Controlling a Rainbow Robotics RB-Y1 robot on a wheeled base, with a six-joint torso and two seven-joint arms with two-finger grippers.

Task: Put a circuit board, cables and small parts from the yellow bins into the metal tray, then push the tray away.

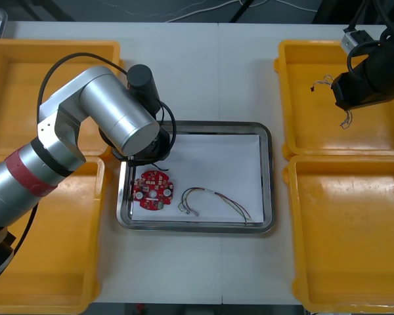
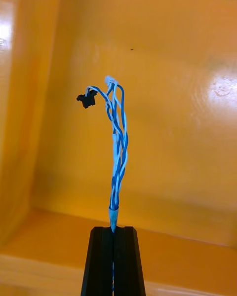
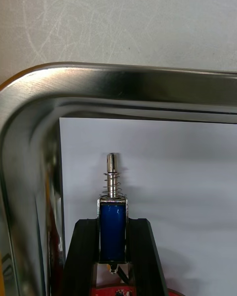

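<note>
In the right wrist view my right gripper [image 2: 113, 234] is shut on the middle of a twisted blue and white cable [image 2: 117, 143], which rises from the fingers to a black plug, above the orange floor of a bin. From the front, the right arm [image 1: 368, 82] hangs over the far right yellow bin [image 1: 381, 141]. My left gripper [image 3: 113, 221] is opening around a small metal part [image 3: 112, 177] with a blue body and a spring pin, just above the white inside of the metal tray [image 3: 138, 79] near a corner. The left arm [image 1: 118, 118] covers the tray's far left corner.
Inside the tray [image 1: 269, 170] lie a round red circuit board [image 1: 153, 190] and a red and yellow cable [image 1: 213, 200]. The near right bin [image 1: 348, 236] and both left bins [image 1: 26, 92] flank the tray. Bare table lies beyond the tray's far rim.
</note>
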